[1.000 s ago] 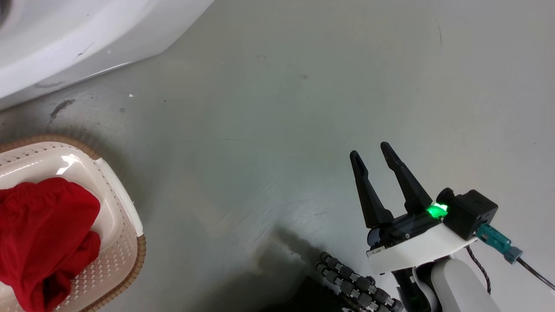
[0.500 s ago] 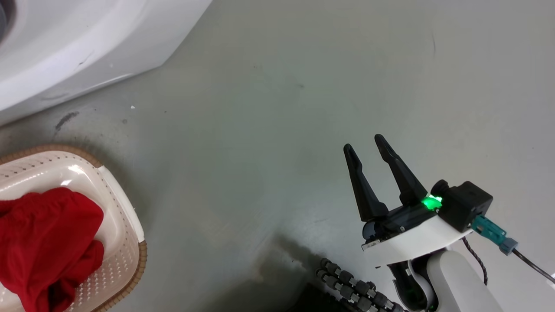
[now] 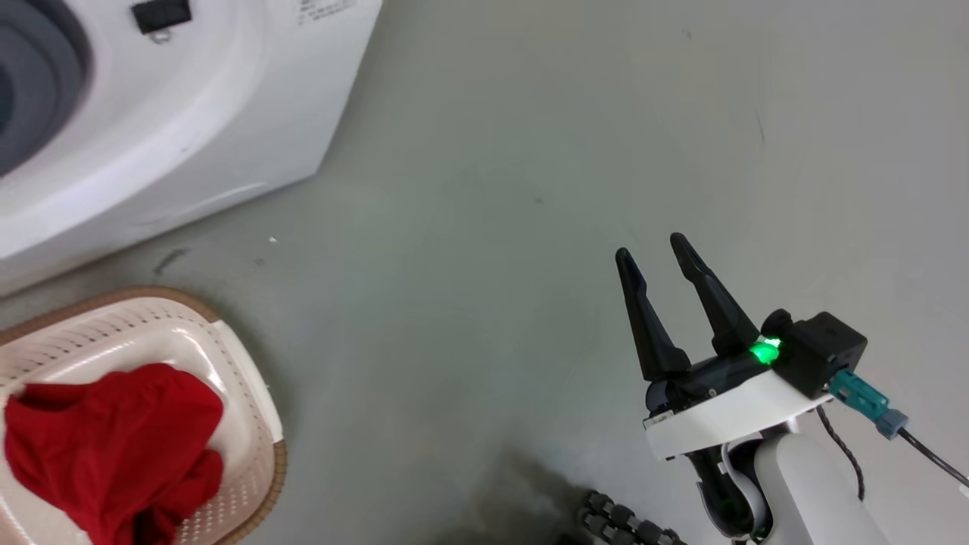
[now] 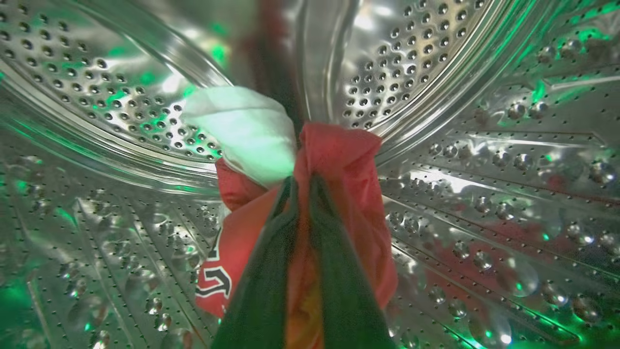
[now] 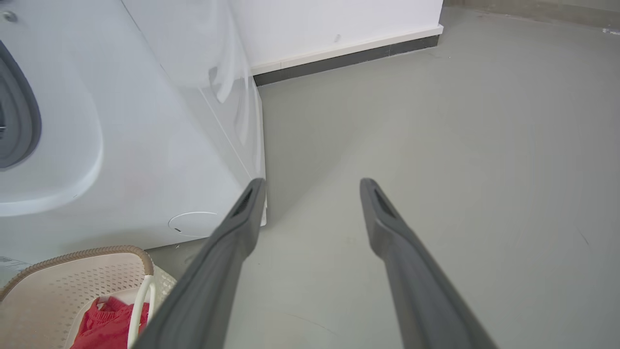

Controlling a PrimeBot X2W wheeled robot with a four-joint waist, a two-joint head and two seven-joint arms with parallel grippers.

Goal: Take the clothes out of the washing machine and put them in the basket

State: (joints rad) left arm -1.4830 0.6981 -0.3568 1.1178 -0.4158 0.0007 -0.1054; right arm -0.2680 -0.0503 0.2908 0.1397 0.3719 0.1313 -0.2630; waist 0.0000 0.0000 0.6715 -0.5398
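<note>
In the left wrist view my left gripper [image 4: 300, 182] is inside the steel perforated drum [image 4: 460, 145] of the washing machine [image 3: 189, 106], shut on a red jersey [image 4: 339, 160] with white trim and dark lettering. The cloth bunches up around the fingertips. In the head view a red garment [image 3: 113, 446] lies in the cream basket [image 3: 250, 393] on the floor at lower left, in front of the washer. My right gripper [image 3: 651, 253] hangs open over bare floor at lower right, holding nothing. The right wrist view shows the same basket [image 5: 97, 254] and red cloth [image 5: 104, 327].
Grey floor [image 3: 492, 189] stretches between the washer and my right arm. A white wall with a dark baseboard [image 5: 348, 55] runs behind the washer. A black ribbed cable [image 3: 621, 518] lies near the bottom edge.
The head camera has tilted up, so more of the washer front and its grey porthole rim shows and the basket sits lower right. The right gripper stays open.
</note>
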